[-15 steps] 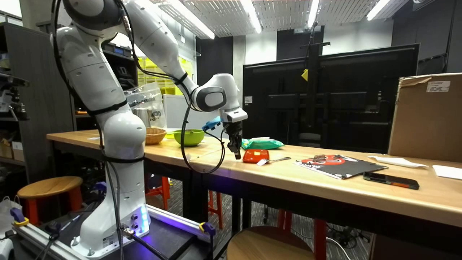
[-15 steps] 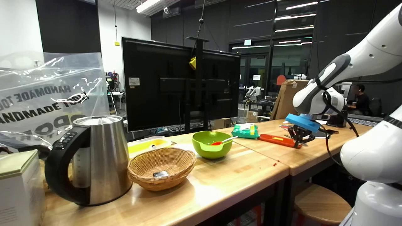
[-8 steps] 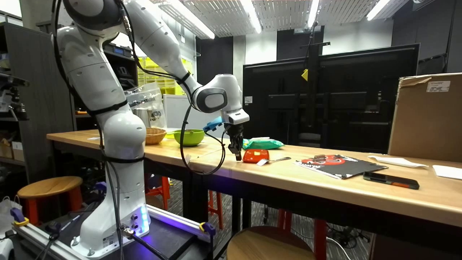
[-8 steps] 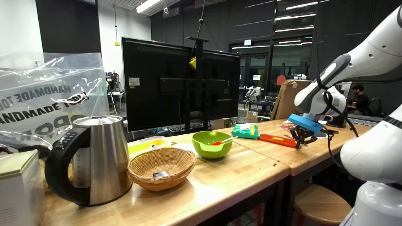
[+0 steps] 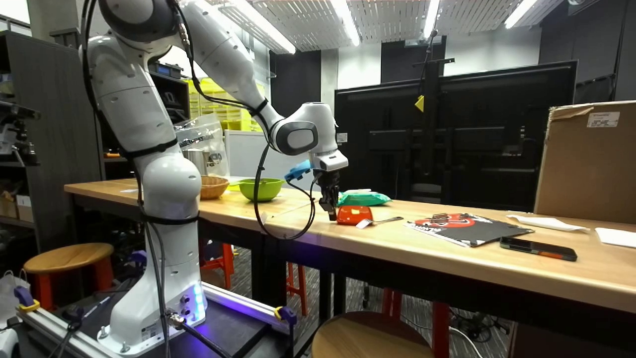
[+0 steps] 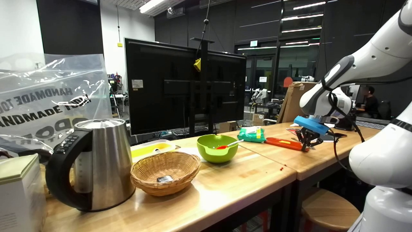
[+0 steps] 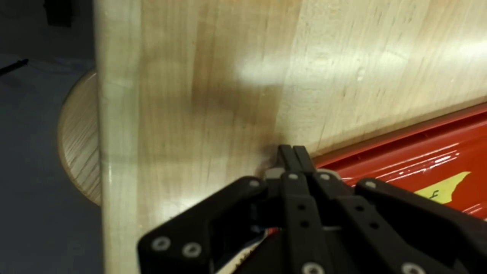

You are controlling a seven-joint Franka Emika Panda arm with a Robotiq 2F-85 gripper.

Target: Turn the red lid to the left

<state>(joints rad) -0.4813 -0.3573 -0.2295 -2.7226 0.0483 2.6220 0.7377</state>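
Two fingertips [image 7: 284, 156] meet, gripping nothing. The red lid [image 5: 354, 215] lies just beside the fork [image 5: 382, 221], between it and those fingertips. Both lid and fork have now shifted slightly, suggesting the gripper [image 7: 292, 148] pushes rather than grasps; the leftward turn seems barely begun.

Robotics lab: white robot arm [image 5: 171, 180], wooden workbench [image 5: 392, 242], stools [image 5: 69, 256].
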